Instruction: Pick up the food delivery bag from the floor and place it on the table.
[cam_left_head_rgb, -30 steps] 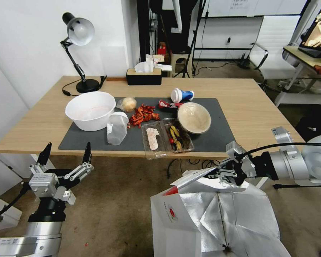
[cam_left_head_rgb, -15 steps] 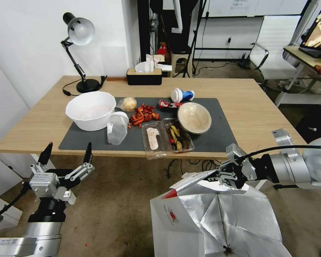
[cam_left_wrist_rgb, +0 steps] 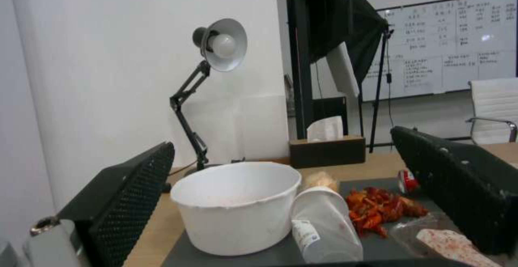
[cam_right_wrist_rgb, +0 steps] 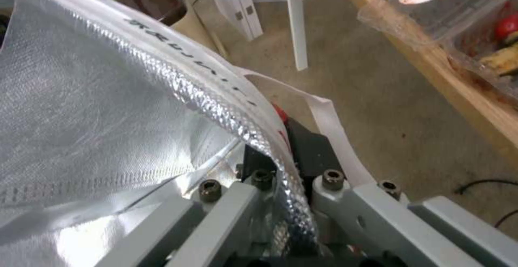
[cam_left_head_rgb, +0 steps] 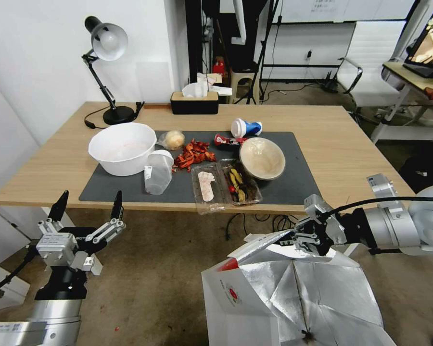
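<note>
The food delivery bag (cam_left_head_rgb: 293,298), white and red outside with a silver foil lining, gapes open, hanging from my right gripper in front of the table (cam_left_head_rgb: 351,149). My right gripper (cam_left_head_rgb: 300,235) is shut on the bag's upper rim, close below the table's front edge. In the right wrist view the foil rim (cam_right_wrist_rgb: 162,73) runs between the closed fingers of the right gripper (cam_right_wrist_rgb: 281,157), with a white strap handle (cam_right_wrist_rgb: 329,125) beside them. My left gripper (cam_left_head_rgb: 87,209) hangs open and empty at the lower left, below the table's front edge, and in its wrist view the left gripper (cam_left_wrist_rgb: 281,139) faces the table.
On the table's dark mat (cam_left_head_rgb: 293,182) sit a white bowl (cam_left_head_rgb: 121,148), a tipped plastic cup (cam_left_head_rgb: 158,172), red food scraps (cam_left_head_rgb: 193,154), clear trays (cam_left_head_rgb: 225,185) and a tan bowl (cam_left_head_rgb: 261,158). A desk lamp (cam_left_head_rgb: 107,45) and tissue box (cam_left_head_rgb: 194,102) stand at the back. Cables (cam_left_head_rgb: 255,220) trail under the table.
The right gripper, still holding the bag's rim, has shifted slightly to the right, and the bag has moved a little with it. The left arm has barely moved.
</note>
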### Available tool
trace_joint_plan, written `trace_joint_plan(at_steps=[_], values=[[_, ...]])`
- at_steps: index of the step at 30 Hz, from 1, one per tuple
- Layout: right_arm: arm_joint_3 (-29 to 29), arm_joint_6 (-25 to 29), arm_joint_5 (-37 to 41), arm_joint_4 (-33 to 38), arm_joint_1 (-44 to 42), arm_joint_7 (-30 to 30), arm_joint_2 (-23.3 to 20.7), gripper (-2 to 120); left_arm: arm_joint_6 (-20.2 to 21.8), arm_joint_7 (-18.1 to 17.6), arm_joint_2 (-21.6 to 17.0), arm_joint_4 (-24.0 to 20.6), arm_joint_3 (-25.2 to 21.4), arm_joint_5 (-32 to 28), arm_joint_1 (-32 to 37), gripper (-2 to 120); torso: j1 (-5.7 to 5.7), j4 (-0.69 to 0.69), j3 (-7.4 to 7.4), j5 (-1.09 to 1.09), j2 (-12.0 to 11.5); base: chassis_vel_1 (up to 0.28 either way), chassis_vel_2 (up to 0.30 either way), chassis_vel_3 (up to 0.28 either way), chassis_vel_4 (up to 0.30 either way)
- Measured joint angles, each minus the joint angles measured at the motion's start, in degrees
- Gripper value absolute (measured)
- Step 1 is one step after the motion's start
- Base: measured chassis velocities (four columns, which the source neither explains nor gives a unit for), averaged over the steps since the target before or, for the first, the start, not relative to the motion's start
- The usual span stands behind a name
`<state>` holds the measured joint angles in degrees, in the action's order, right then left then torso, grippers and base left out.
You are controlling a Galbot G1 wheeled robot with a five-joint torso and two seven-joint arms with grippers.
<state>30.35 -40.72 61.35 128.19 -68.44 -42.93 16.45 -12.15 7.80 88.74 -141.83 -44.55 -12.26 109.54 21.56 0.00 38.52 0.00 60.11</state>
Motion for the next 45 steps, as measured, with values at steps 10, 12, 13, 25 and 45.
trace_joint_plan(at_steps=[10, 12, 13, 25, 45], values=[[1.5, 0.0, 3.9, 1.1, 2.3, 1.0, -0.8, 0, 0.0, -0.1, -0.3, -0.1, -0.2, -0.2, -0.1, 100, -0.03, 0.00, -0.04, 0.00, -0.1, 0.000, 0.000, 0.000, 0.000], [1.7, -0.1, 4.7, 0.9, 3.0, 1.3, -1.1, 0, 0.0, -0.1, -0.3, -0.1, -0.2, -0.2, -0.1, 100, -0.03, 0.00, -0.04, 0.00, -0.1, 0.000, 0.000, 0.000, 0.000], [1.9, -0.1, 5.7, 0.6, 3.9, 1.7, -1.5, 0, 0.0, -0.2, -0.3, -0.1, -0.2, -0.3, -0.2, 100, -0.04, 0.00, -0.05, 0.00, -0.1, 0.000, 0.000, 0.000, 0.000], [1.5, -0.3, 15.9, -2.1, 12.0, 9.2, -4.1, 0, 0.0, -0.4, -0.5, 0.1, -0.5, -0.6, -0.6, 100, -0.06, 0.00, -0.08, 0.00, -0.1, 0.000, 0.000, 0.000, 0.000], [2.3, -0.4, 38.3, -5.2, 15.5, 31.6, -4.0, 0, -0.7, -0.7, -0.4, 1.7, 0.0, -0.4, -1.6, 100, -0.08, 0.00, -0.10, 0.00, -0.2, 0.000, 0.000, 0.000, 0.000]])
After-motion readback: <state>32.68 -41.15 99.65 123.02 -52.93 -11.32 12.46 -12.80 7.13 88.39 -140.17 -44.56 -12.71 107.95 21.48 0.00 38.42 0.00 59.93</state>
